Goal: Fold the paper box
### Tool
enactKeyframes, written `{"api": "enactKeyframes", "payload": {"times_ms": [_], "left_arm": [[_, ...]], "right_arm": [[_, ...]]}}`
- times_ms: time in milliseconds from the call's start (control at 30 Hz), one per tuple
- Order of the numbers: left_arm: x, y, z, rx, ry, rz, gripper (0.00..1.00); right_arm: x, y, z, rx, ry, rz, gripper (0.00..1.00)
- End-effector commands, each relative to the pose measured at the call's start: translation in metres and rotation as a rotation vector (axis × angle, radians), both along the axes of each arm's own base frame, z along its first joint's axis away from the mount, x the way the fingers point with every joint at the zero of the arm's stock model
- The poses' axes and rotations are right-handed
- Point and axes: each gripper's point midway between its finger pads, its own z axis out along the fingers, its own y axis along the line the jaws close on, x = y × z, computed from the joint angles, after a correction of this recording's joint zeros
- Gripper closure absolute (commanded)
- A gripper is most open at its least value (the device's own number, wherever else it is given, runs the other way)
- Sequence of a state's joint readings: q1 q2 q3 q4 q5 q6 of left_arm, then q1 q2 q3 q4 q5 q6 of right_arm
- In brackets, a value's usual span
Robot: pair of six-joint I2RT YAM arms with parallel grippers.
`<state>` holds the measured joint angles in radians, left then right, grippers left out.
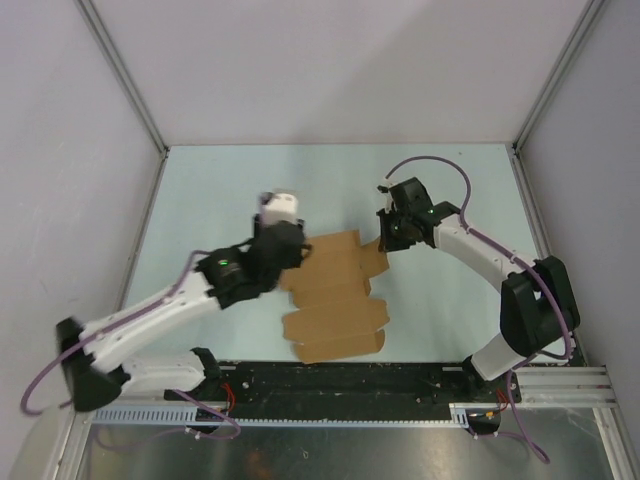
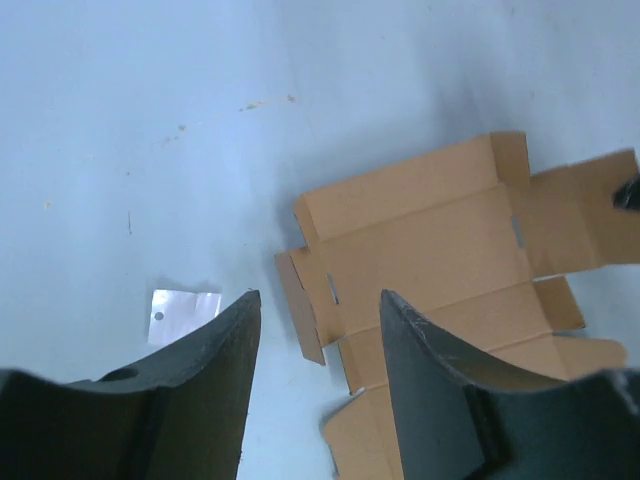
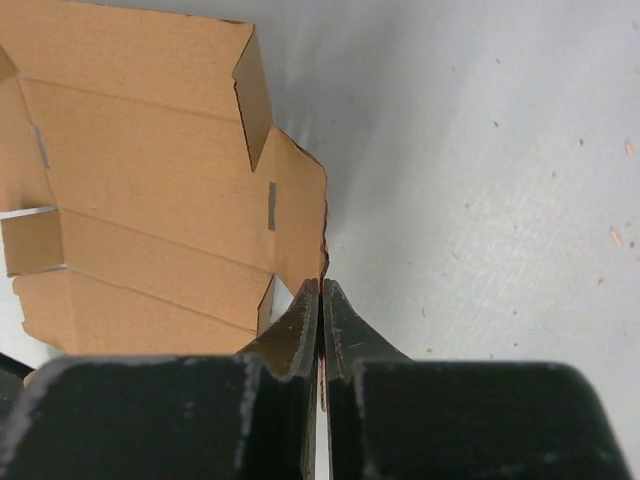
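**Right end effector (image 3: 321, 292) pinched on a corner flap of the flat paper box (image 1: 335, 295); left end effector (image 2: 320, 305) spread apart, holding nothing, over the opposite edge.**

The box lies unfolded in the middle of the tabletop (image 1: 450, 190), between the two arms. The right fingers are together on only the rim of the flap (thin card, a slim bite), so a pull could let it slip out or tear at the crease. With nothing pinning the sheet, lifting that flap may drag the whole sheet sideways instead of bending it. If the left fingers come down off the mark, they might crumple the small side tab or catch the white scrap (image 2: 185, 312) nearby.
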<state>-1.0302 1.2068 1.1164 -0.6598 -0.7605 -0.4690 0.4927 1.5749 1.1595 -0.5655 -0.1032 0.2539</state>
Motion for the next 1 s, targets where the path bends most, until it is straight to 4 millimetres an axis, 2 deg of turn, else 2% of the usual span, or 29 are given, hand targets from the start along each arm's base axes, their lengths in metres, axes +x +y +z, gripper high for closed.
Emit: {"api": "enactKeyframes", "payload": {"times_ms": [0,33,100,167,200,233,300,333,400,433,467,533,633,667,700,733,833,867,933,967], "left_arm": [[0.001,0.024,0.022,-0.243,0.000,-0.019,0.43],[-0.001,0.025,0.024,-0.274,0.009,-0.047,0.42],[0.002,0.040,0.037,-0.308,-0.025,-0.035,0.41],[0.002,0.043,0.042,-0.319,-0.025,-0.061,0.39],[0.002,0.043,0.043,-0.324,-0.025,-0.067,0.39],[0.001,0.043,0.044,-0.328,-0.027,-0.074,0.39],[0.000,0.042,0.043,-0.337,-0.015,-0.090,0.39],[0.000,0.042,0.043,-0.341,-0.013,-0.094,0.39],[-0.001,0.042,0.037,-0.345,0.002,-0.106,0.39],[-0.001,0.041,0.036,-0.350,0.002,-0.110,0.39],[-0.001,0.042,0.034,-0.354,0.002,-0.111,0.39],[-0.003,0.039,0.025,-0.363,0.020,-0.131,0.38],[-0.005,0.037,0.014,-0.391,0.032,-0.144,0.38],[-0.007,0.038,0.012,-0.403,0.030,-0.144,0.38],[-0.008,0.039,0.004,-0.403,0.044,-0.142,0.38],[-0.007,0.039,0.004,-0.421,0.040,-0.136,0.38],[-0.005,0.044,-0.006,-0.440,0.042,-0.107,0.38],[-0.005,0.046,-0.013,-0.436,0.049,-0.097,0.37],[0.002,0.048,-0.018,-0.444,0.044,-0.076,0.37],[0.004,0.049,-0.023,-0.441,0.051,-0.071,0.37]], "right_arm": [[0.018,0.021,0.031,0.088,-0.155,0.192,1.00],[0.020,0.023,0.033,0.096,-0.165,0.232,1.00],[0.025,0.030,0.035,0.104,-0.178,0.327,1.00],[0.023,0.041,0.039,0.142,-0.170,0.428,1.00],[0.020,0.039,0.034,0.115,-0.158,0.491,1.00],[0.025,0.045,0.033,0.111,-0.149,0.532,1.00],[0.019,0.044,0.024,0.072,-0.112,0.631,1.00],[0.028,0.049,0.023,0.056,-0.114,0.660,1.00],[0.026,0.046,0.017,0.029,-0.059,0.697,1.00],[0.031,0.044,0.017,0.012,-0.062,0.730,1.00],[0.043,0.050,0.022,0.028,-0.072,0.752,1.00],[0.045,0.050,0.025,0.028,-0.068,0.802,1.00],[0.058,0.054,0.031,-0.002,-0.106,0.834,0.81],[0.065,0.054,0.028,-0.041,-0.110,0.829,0.65],[0.064,0.054,0.025,-0.061,-0.094,0.828,0.36],[0.067,0.053,0.023,-0.079,-0.090,0.805,0.27],[0.076,0.055,0.035,-0.019,-0.124,0.717,0.21],[0.086,0.056,0.045,0.043,-0.154,0.641,0.21],[0.083,0.051,0.063,0.103,-0.184,0.543,0.21],[0.097,0.050,0.075,0.140,-0.209,0.391,0.21]]}}
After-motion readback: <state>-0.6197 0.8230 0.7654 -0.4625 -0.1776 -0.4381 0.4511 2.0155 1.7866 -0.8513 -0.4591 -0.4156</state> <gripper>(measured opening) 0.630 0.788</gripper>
